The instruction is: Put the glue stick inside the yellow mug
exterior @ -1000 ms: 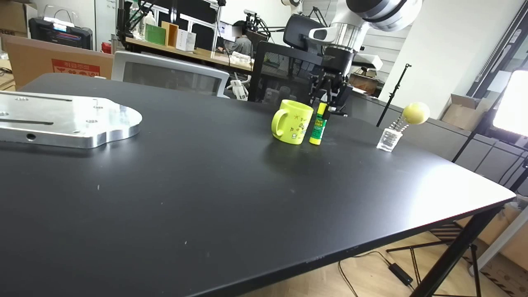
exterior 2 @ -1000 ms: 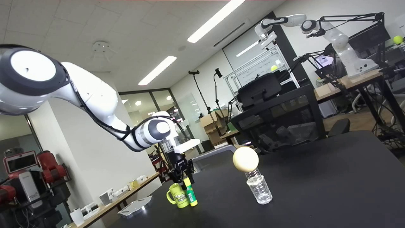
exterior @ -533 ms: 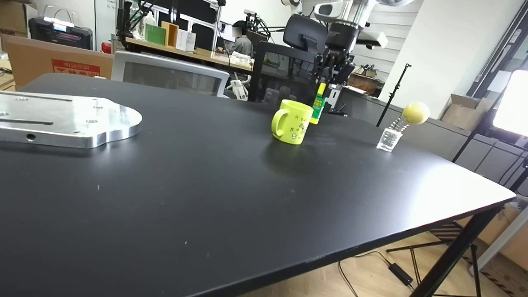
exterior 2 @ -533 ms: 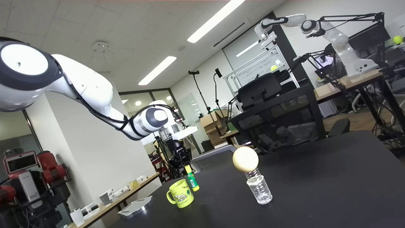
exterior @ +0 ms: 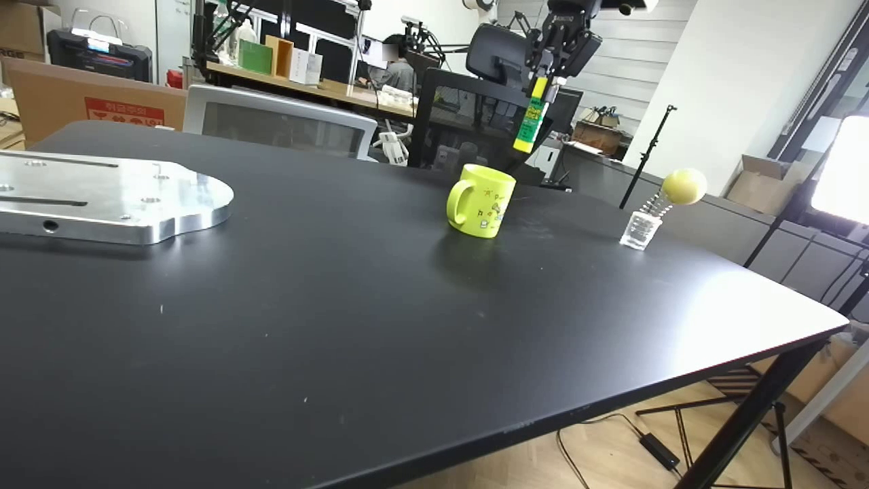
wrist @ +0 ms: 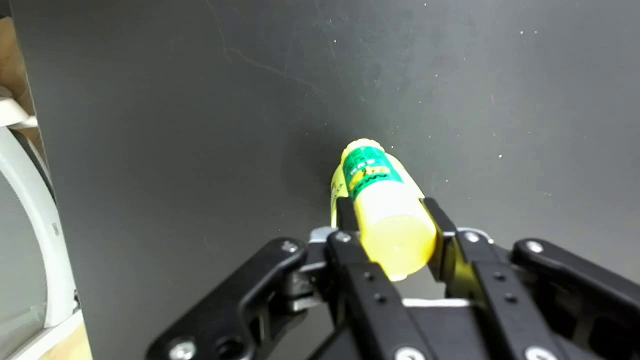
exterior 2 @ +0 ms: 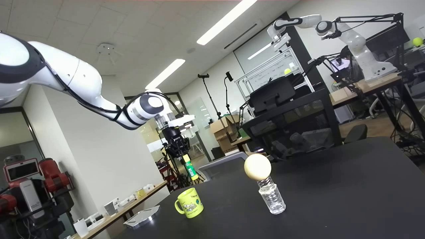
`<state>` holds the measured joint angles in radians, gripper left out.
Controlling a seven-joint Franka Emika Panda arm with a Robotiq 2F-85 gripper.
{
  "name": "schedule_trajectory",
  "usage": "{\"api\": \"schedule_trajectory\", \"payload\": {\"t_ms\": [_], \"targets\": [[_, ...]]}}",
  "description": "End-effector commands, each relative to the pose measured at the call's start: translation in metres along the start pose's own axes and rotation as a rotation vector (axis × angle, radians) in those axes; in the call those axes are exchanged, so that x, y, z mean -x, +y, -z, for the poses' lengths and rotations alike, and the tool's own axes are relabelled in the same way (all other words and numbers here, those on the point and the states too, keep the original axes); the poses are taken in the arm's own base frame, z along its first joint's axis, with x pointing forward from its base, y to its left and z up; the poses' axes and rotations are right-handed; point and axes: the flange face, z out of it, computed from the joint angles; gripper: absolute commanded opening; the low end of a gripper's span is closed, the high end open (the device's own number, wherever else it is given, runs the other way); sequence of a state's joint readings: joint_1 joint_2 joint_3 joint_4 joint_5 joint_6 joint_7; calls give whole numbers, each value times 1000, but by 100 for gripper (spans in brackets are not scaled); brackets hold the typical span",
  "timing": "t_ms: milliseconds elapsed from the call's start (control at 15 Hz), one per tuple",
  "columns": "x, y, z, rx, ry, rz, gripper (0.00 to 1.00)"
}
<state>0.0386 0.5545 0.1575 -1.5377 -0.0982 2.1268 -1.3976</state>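
Up above the level of the yellow mug (exterior: 485, 200) and apart from it hangs the glue stick (exterior: 532, 121), its green label showing; the gripper (wrist: 392, 217) has a finger on each side of the stick's upper, yellow end, the jaws parted only by its thickness and pinching it; whether the stick is squarely over the mug is hard to judge; the mug stands upright on the black table (exterior: 339, 305); on its handle side, well apart, lies a metal plate (exterior: 102, 193); on the opposite side, well apart, stands a clear cup (exterior: 640, 232) with a spring (exterior 2: 265, 181) and a pale yellow ball (exterior: 685, 186) on top; beyond the mug stands a grey chair (exterior: 285, 128).
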Motion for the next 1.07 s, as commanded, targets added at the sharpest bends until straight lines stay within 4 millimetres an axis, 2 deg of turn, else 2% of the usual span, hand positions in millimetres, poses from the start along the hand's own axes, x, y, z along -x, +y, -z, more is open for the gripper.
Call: {"api": "schedule_trajectory", "payload": {"t_ms": [0, 200, 400, 1000], "targets": [[-27, 0, 13, 16, 21, 32, 9], [-47, 0, 4, 16, 41, 68, 9], [-58, -8, -5, -41, 57, 67, 9], [-58, -21, -53, -51, 81, 81, 9]]}}
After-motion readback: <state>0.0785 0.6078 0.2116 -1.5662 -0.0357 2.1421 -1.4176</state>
